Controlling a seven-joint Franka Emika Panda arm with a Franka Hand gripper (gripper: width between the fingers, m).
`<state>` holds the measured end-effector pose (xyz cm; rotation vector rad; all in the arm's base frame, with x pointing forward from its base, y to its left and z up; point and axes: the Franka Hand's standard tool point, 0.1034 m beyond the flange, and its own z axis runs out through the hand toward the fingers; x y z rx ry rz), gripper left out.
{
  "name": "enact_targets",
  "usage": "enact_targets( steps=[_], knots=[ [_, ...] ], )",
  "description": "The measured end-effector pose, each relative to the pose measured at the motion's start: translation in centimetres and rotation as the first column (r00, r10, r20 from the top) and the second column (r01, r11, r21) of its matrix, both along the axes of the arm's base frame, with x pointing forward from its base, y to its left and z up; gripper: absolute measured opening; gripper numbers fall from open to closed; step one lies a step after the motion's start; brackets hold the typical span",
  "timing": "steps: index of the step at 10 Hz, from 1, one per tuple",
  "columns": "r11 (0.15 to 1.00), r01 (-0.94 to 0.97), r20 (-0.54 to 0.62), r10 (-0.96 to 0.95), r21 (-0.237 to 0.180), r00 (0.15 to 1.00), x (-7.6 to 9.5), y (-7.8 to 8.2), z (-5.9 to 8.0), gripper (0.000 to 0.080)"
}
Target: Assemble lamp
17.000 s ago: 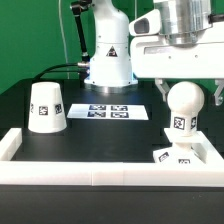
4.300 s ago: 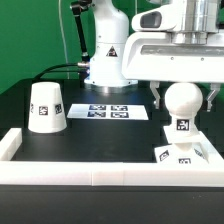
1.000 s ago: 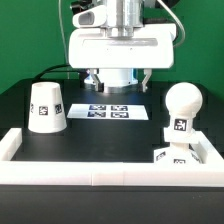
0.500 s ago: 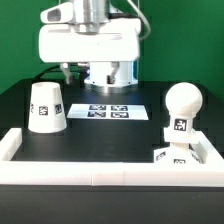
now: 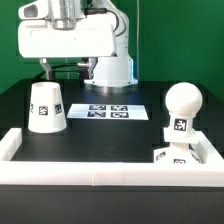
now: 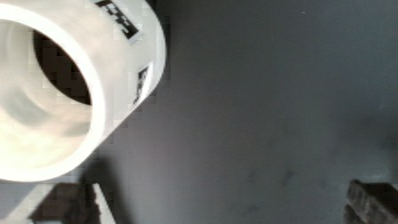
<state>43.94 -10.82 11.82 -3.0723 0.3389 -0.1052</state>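
Note:
The white cup-like shade (image 5: 45,107) stands mouth down at the exterior view's left; in the wrist view its open rim (image 6: 71,95) fills one side. The ball-shaped bulb (image 5: 183,104) sits upright on the flat square base (image 5: 180,155) at the exterior view's right, in the corner of the rail. My gripper (image 5: 64,72) hangs open and empty just above the shade, a little toward the exterior view's right of it. In the wrist view the gripper (image 6: 219,205) shows dark fingertips (image 6: 64,205) wide apart with bare table between them.
The marker board (image 5: 108,111) lies flat in the middle behind the parts. A long white border rail (image 5: 100,172) runs along the front and up both sides. The robot's white pedestal (image 5: 112,65) stands at the back.
The gripper has moved from above the bulb toward the exterior view's left, and now sits over the shade. The bulb stays on the base, released. The shade has not moved.

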Motion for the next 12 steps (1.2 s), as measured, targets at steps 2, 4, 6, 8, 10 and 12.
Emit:
enact_targets(
  steps=[2,4,6,8,10,12],
  knots=[
    [1.000,-0.001,-0.001,0.001,0.000,1.000,-0.2,-0.2,-0.1,0.0698],
    [1.000,0.024,-0.020,-0.024,0.005,1.000,-1.9,-1.6,-0.9,0.0698],
    [1.000,0.018,-0.030,-0.018,0.004,0.999,-2.8,-1.6,-1.5,0.0698],
    [1.000,0.017,-0.028,-0.017,-0.003,0.999,-2.8,-1.8,-1.9,0.0698],
    [1.000,0.001,-0.032,-0.002,-0.013,0.999,-3.0,-2.0,-2.6,0.0698],
    [1.000,-0.001,-0.028,0.000,-0.028,1.000,-3.1,-2.3,-3.3,0.0698]
  ],
)
